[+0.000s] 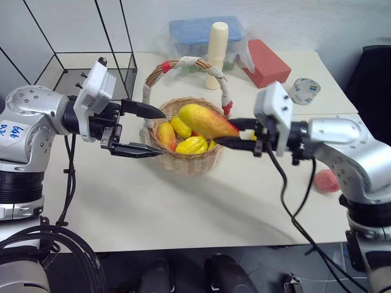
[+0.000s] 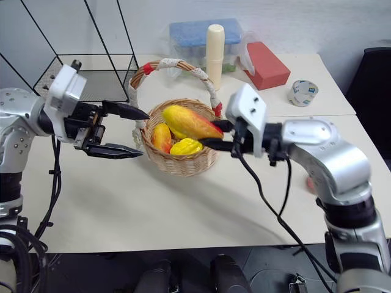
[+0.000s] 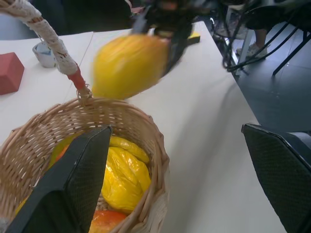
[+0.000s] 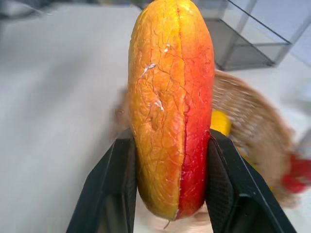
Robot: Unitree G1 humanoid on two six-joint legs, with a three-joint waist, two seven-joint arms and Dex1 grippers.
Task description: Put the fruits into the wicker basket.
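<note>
White table (image 1: 183, 207), long yellow-and-red crackled mango (image 4: 171, 107)

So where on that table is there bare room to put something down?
The near table in front of the wicker basket is bare, between both arms. It's crowded behind: wire bin, blue box, cream bottle, red block, tape roll.

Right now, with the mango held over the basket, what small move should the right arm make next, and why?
Probably lower the right end effector a little and open it. It is shut on the mango, which hangs over the basket above the fruits already inside. The left end effector stands open beside the basket's rim, apart from the mango, so a short drop should land it inside.
</note>
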